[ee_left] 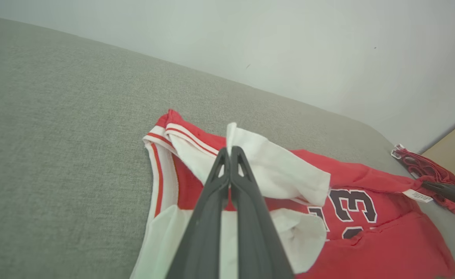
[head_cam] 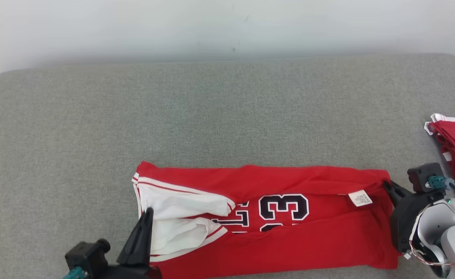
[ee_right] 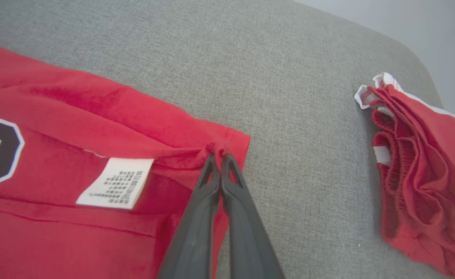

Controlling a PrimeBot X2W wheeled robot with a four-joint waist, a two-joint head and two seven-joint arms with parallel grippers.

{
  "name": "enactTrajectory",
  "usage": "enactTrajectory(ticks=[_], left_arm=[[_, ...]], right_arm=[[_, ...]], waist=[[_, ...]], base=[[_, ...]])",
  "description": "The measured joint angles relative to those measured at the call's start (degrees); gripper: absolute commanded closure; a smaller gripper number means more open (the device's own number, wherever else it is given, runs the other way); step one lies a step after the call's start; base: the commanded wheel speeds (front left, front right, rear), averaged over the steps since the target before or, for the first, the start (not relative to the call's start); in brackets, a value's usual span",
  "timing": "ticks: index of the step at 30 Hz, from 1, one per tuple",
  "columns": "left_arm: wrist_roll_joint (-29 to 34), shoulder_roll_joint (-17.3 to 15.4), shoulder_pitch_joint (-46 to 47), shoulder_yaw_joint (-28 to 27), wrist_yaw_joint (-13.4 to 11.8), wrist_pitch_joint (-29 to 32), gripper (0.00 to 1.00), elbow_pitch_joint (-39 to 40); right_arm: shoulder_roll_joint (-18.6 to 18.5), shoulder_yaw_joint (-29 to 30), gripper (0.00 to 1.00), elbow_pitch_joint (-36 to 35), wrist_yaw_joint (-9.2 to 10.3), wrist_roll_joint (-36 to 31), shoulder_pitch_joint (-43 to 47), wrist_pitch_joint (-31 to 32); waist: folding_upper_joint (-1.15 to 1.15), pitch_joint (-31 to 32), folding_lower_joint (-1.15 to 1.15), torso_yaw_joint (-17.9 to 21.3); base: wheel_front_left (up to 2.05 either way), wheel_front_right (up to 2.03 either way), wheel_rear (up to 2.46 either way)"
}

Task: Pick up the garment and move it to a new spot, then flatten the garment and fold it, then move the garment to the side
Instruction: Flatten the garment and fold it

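Wrist views made the grips plain: left gripper (ee_left: 230, 149) clenched white fabric of the jersey (ee_left: 386, 248), right gripper (ee_right: 220, 155) pinched its corner just beside the label (ee_right: 115, 182)

We saw a soft, matt red cloth jersey (head_cam: 289, 178) on coarse grey woven upholstery (head_cam: 211, 108); the right gripper (ee_right: 220, 158) looked like smooth, matt dark plastic.

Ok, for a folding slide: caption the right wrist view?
Right gripper shut on a corner of the red jersey near its label; another red garment lies apart.
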State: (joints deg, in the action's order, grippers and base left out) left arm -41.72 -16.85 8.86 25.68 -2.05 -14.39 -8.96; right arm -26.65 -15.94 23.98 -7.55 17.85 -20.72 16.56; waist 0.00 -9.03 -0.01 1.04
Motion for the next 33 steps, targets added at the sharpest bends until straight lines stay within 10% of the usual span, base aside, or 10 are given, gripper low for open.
enactTrajectory(ticks=[19,21,22,24,25,33], left_arm=[[-0.63,2.57,-6.82,-0.44,-1.2,-0.47,1.0,-0.89],[0.04,3.02,-6.87,-0.45,-0.99,-0.48,1.0,-1.75],[0.23,3.24,-6.87,-0.55,-0.96,-0.48,0.92,-2.2],[0.86,3.49,-6.88,-0.9,-0.91,-0.49,0.53,-3.55],[1.35,3.5,-6.89,-0.97,-0.9,-0.49,0.0,-4.09],[6.7,4.95,-8.76,-6.16,0.3,-0.58,0.0,-4.75]], right_arm=[[1.43,3.99,1.0,2.21,0.0,-3.44,2.02,-0.33],[1.75,4.0,0.62,2.26,0.0,-3.72,2.13,-0.1],[1.88,4.03,0.0,2.26,0.0,-3.82,2.18,0.01],[2.15,4.47,0.0,2.26,0.0,-3.9,2.22,-0.29],[2.27,4.6,0.0,2.27,0.0,-4.01,2.23,-0.29],[4.35,8.56,0.0,0.34,0.0,-3.27,5.6,-2.55]], waist=[[0.0,1.39,0.01,-1.61],[0.0,1.47,0.01,-1.69],[0.0,1.51,0.01,-1.71],[0.0,1.61,0.01,-1.76],[0.0,1.69,0.01,-1.77],[0.0,3.3,0.02,-2.03]], base=[[0.0,0.0,0.0],[0.0,0.0,0.0],[0.0,0.0,0.0],[0.0,0.0,0.0],[0.0,0.0,0.0],[0.0,0.0,0.0]])
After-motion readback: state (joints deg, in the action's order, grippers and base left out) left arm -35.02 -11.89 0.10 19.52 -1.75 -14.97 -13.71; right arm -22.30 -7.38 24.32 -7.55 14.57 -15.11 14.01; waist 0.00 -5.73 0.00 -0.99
